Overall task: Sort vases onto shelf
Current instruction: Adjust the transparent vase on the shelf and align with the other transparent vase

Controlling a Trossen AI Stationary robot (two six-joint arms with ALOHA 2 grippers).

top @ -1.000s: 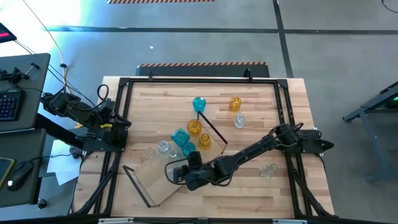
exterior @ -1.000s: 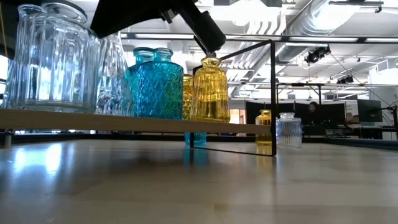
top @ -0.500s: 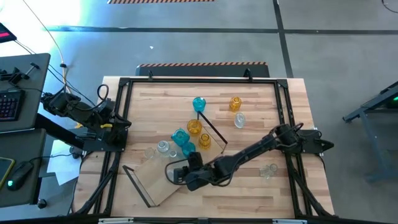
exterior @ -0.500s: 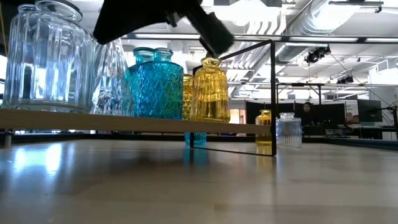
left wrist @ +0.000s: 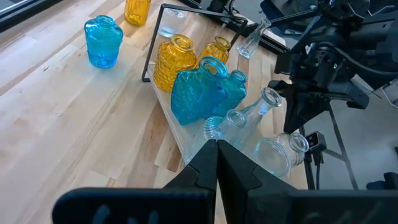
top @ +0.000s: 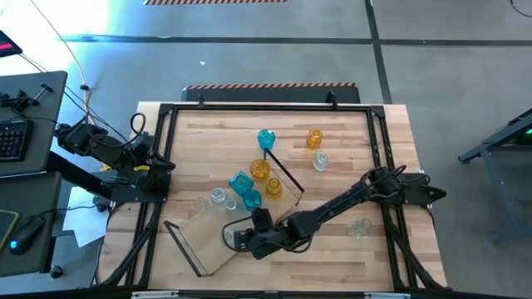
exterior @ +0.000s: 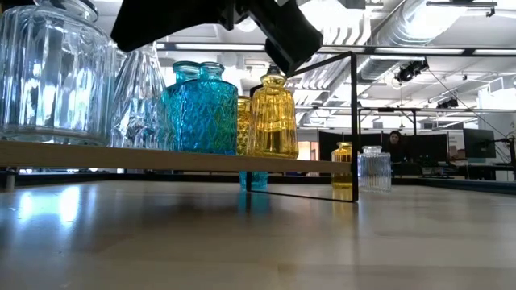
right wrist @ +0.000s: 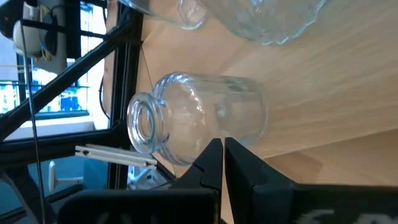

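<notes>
Jaws pressed together and empty, the right gripper point(top: 239, 238) hovers over the shelf point(top: 209, 241), its tips just short of a clear vase point(right wrist: 199, 118) standing there dead ahead. The left gripper point(left wrist: 217, 163), likewise closed, waits at the surface's left edge, farther off.

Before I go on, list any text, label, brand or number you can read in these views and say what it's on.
None readable in any view.
The vases and the shelf carry no labels or print.
The right gripper and the left gripper show no markings.
The keyboard on the side desk and the screens in the room behind are too small to read.
</notes>
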